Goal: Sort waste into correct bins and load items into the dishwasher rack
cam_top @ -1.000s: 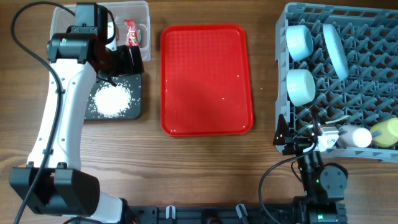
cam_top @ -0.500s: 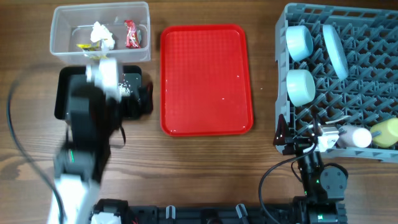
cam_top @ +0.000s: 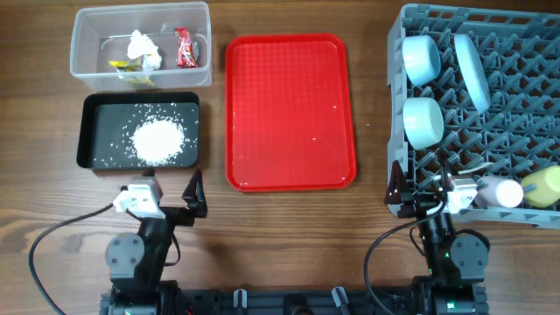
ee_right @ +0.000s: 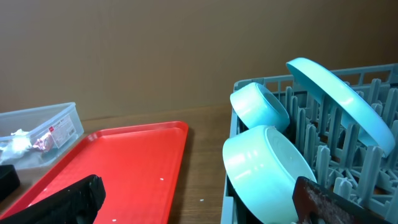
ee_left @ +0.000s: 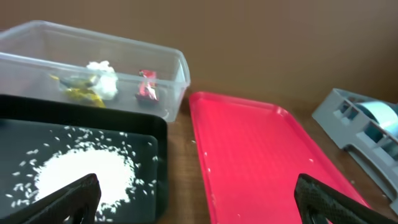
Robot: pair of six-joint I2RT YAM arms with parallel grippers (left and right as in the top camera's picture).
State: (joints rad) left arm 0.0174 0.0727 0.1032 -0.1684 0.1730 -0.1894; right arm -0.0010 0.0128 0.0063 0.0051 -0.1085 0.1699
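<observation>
Far right corner: the rack [cam_top: 516,131], big and grey, with pegs to keep dishes standing up.

In the middle, by the far edge: the red tray [cam_top: 290,109], bare but for a few specks, so likely nothing left to pick from it.

Near the left edge: the black tray [cam_top: 94,114]. Just behind it, in the far left corner: the tub [cam_top: 87,44].

Low at the near edge, one to each side: the left gripper [ee_left: 196,198] and the right gripper [ee_right: 199,202], both spread wide, pinching nothing, parked out of the way.

In the rack: the plate [cam_top: 472,66] up on its edge between pegs, two bowls [cam_top: 421,57] tipped on their sides beside it, the white cup [cam_top: 500,191] and yellow cup [cam_top: 544,185] lying at the rack's near side. No clear sight of the spoon.

In the black tray: the rice [cam_top: 157,138] in a heap, food kept apart from dry trash.

In the tub: the tissue [cam_top: 143,48] and the wrappers [cam_top: 183,48].

By the look of it, sorting and loading about done.
</observation>
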